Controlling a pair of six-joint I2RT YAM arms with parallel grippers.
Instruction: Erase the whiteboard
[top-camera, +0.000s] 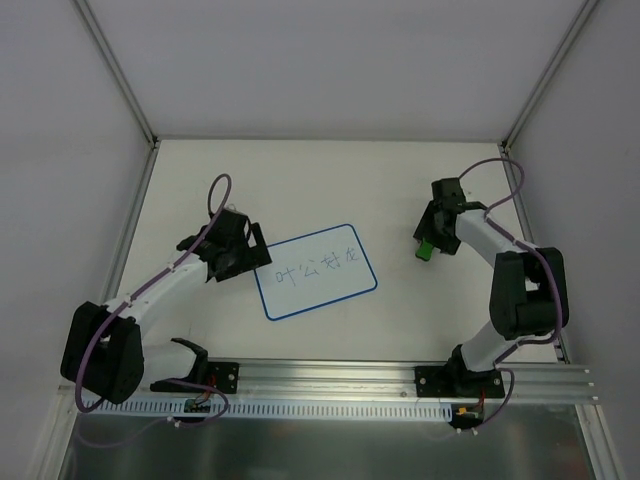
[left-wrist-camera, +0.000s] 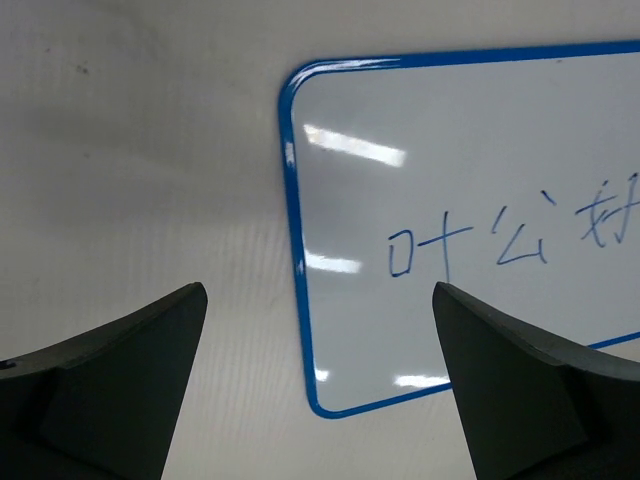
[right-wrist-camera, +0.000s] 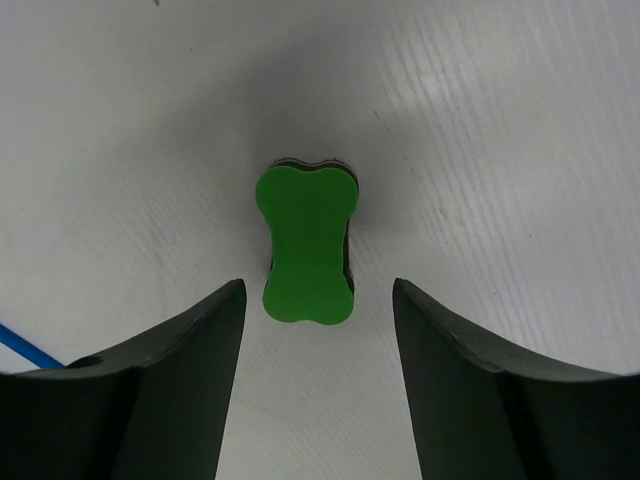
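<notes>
The whiteboard (top-camera: 316, 272), white with a thin blue border and dark handwriting, lies flat mid-table. In the left wrist view its left edge and near corner (left-wrist-camera: 420, 230) show with blue marks. My left gripper (top-camera: 240, 252) is open and empty, hovering over the board's left edge (left-wrist-camera: 318, 300). A green bone-shaped eraser (top-camera: 427, 249) lies on the table to the right of the board. My right gripper (top-camera: 436, 237) is open above it; in the right wrist view the eraser (right-wrist-camera: 305, 245) lies just ahead of the gripper (right-wrist-camera: 318, 295), untouched.
White walls and metal posts enclose the table on three sides. An aluminium rail (top-camera: 400, 385) carrying both arm bases runs along the near edge. A sliver of the board's blue edge (right-wrist-camera: 25, 348) shows in the right wrist view.
</notes>
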